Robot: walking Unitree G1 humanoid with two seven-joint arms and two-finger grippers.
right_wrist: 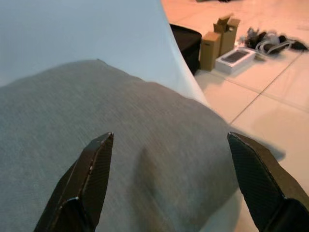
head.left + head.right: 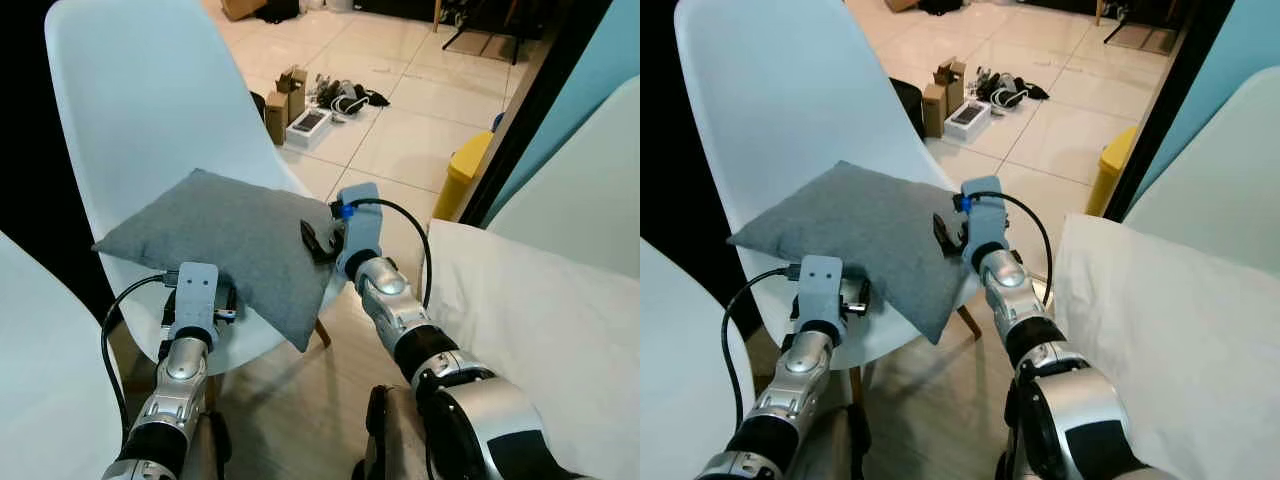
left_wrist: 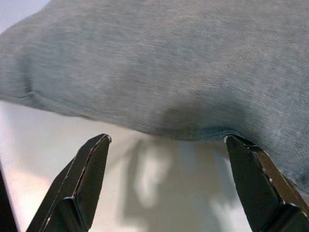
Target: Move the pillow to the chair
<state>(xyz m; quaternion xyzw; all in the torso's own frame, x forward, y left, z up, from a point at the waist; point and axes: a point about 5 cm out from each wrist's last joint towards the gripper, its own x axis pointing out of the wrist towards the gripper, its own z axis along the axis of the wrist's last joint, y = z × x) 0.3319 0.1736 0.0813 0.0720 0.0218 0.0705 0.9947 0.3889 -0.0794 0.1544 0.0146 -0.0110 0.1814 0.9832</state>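
Observation:
A grey pillow [image 2: 230, 240] lies on the seat of a white shell chair [image 2: 150, 100], its near corner hanging over the seat's front edge. My left gripper [image 3: 166, 140] is open at the pillow's front edge, fingers spread just below the seam and above the white seat. My right gripper [image 1: 169, 137] is open too, at the pillow's right side, its fingers [image 2: 315, 243] spread over the grey fabric. In the wrist views neither pair of fingers closes on the pillow.
White bedding [image 2: 540, 320] lies to my right. Another white chair [image 2: 40, 380] stands at the near left. On the tiled floor beyond are cardboard boxes and cables [image 2: 300, 110] and a yellow bin [image 2: 462, 170] beside a dark door frame.

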